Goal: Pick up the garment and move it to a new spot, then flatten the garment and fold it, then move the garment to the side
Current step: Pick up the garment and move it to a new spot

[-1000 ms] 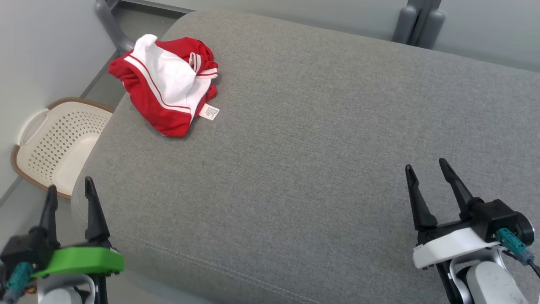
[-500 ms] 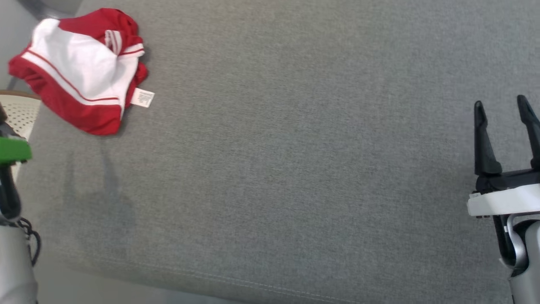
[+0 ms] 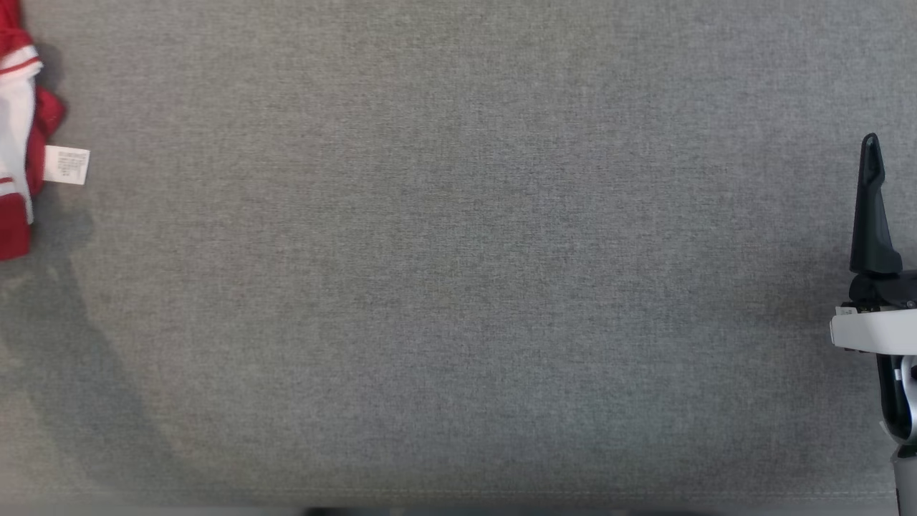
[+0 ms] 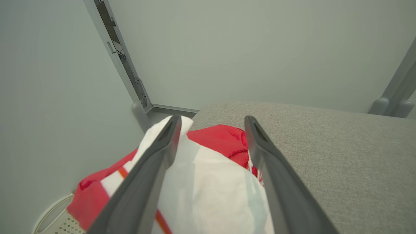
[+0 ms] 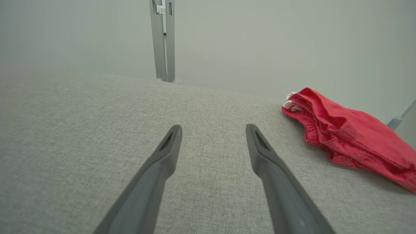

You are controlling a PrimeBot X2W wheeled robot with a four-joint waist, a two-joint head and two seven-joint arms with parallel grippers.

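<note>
The garment [image 3: 18, 143] is a crumpled red and white piece with a white label [image 3: 66, 165], lying on the grey cushion [image 3: 458, 287] at the head view's far left edge. In the left wrist view my left gripper [image 4: 211, 118] stands open just over the garment [image 4: 211, 188], one finger on each side of its white panel; I cannot tell if they touch it. At the head view's right edge stands one dark finger [image 3: 870, 215] of my right hand. My right gripper [image 5: 213, 126] is open over bare cushion, with red crumpled cloth [image 5: 351, 136] lying apart at that view's right.
A pale perforated basket [image 4: 52, 217] sits low beside the cushion, under the garment's edge in the left wrist view. Grey posts [image 5: 162, 39] and pale walls stand behind the cushion's far edge. The cushion stretches broad and flat between the two grippers.
The head camera has swung down and closer over the cushion, so the garment now sits at the picture's left edge and my left gripper has left it. Both grippers stay open.
</note>
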